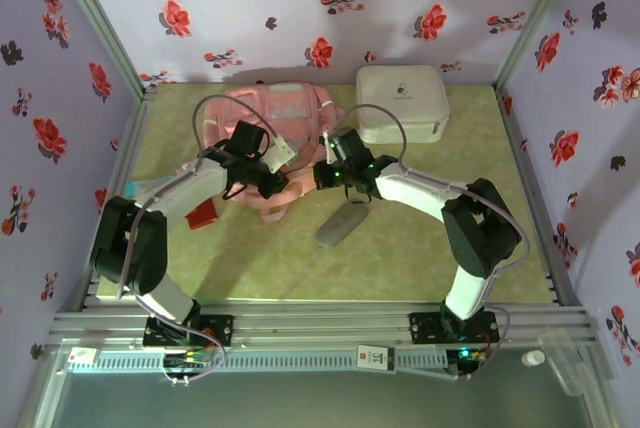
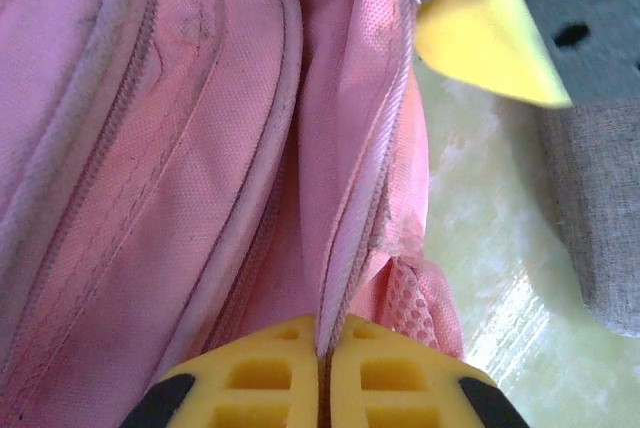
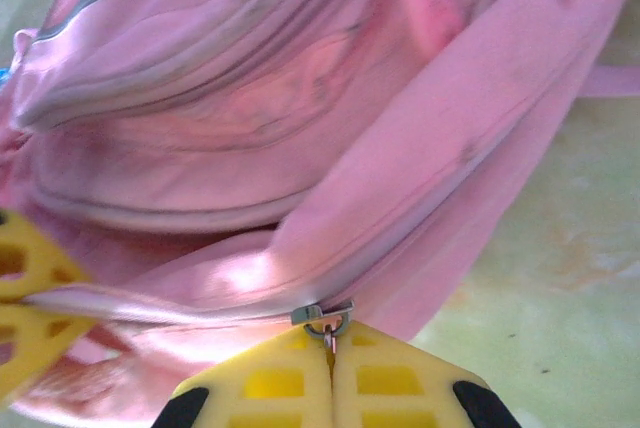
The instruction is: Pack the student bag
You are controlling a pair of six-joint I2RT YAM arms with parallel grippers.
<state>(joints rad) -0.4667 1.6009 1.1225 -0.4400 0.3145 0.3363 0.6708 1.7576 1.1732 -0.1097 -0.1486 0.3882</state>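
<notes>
The student bag [image 1: 272, 113] is a pink fabric backpack lying at the back middle of the table. My left gripper [image 1: 268, 180] is at the bag's near edge. In the left wrist view its yellow jaws [image 2: 326, 336] are shut on a fold of the bag's fabric [image 2: 200, 148] beside the zip track. My right gripper [image 1: 326, 174] meets the bag from the right. Its jaws [image 3: 332, 338] are shut on the metal zip pull [image 3: 325, 318] of the bag [image 3: 300, 98].
A white rounded hard case [image 1: 402, 103] stands at the back right. A grey fabric pouch [image 1: 343, 223] lies on the green mat in front of the bag, also visible as the grey pouch [image 2: 600, 208]. A small red item [image 1: 204, 214] lies under the left arm.
</notes>
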